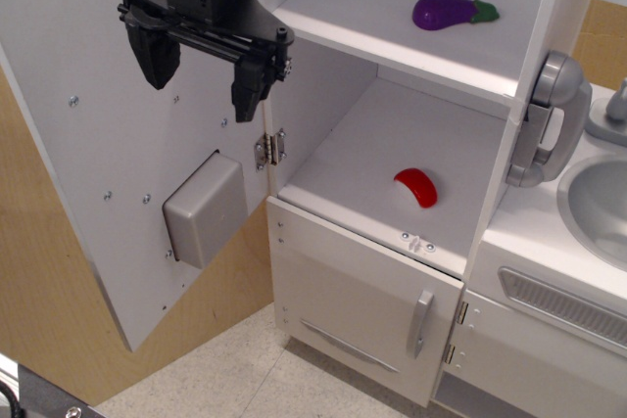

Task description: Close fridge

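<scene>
White panels fill most of the view: the fridge (431, 46) is a tall toy-kitchen cabinet standing right of centre, and its big door (108, 173) hangs wide open, swung out to the left so that its inner face shows. A grey box (204, 209) — the back of the dispenser recess — is fixed low on that inner face, and a metal hinge (270, 148) joins the door to the cabinet edge.

Black and angular, the gripper (204, 73) hovers at upper left in front of the open door, its two fingers spread apart with nothing between them; whether they touch the panel cannot be told.

Inside, a purple toy eggplant (451, 12) lies on the upper shelf (392, 17), and a red toy piece (416, 186) lies on the lower shelf (372, 173). Below the shelves sits a shorter white lower door (362, 305) with a small grey handle (419, 323), shut. To the right, a grey toy phone (547, 119) hangs on the cabinet side, just beside the grey sink (593, 208). Pale speckled floor (245, 374) shows at the bottom — tan wall (39, 271) at the far left.
</scene>
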Controlling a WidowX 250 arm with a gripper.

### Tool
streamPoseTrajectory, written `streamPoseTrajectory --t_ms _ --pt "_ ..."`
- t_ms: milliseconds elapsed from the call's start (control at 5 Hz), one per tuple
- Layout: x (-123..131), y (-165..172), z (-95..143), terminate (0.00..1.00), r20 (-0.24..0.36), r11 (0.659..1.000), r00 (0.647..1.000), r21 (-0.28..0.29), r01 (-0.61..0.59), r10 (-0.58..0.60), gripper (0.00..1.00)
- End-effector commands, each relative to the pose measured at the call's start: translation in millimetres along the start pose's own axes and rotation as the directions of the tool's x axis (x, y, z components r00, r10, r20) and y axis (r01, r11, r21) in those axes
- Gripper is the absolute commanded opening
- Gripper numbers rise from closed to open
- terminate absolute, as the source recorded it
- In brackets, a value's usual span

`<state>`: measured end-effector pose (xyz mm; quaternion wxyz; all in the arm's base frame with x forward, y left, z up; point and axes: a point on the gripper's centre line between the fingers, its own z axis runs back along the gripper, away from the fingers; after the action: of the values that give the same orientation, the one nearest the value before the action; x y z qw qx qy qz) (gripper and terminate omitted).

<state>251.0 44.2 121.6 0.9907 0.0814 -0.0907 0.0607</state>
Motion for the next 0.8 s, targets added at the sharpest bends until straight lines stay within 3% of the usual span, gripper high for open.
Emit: streamPoseTrajectory --t_ms 0,200,400,600 --pt "0.0 0.0 0.0 0.0 0.0 1.0 1.0 0.0 0.0 0.0 1.0" --pt "-32.6 2.4 8.6 0.0 0.054 0.995 0.995 -0.043 0.087 -0.085 1.0" --pt "-63.3 9.9 15.7 0.0 0.102 0.984 0.981 -0.05 0.169 -0.163 1.0" --pt "-85.3 24.6 20.8 0.0 0.107 0.977 0.975 -0.062 0.204 -0.196 1.0"
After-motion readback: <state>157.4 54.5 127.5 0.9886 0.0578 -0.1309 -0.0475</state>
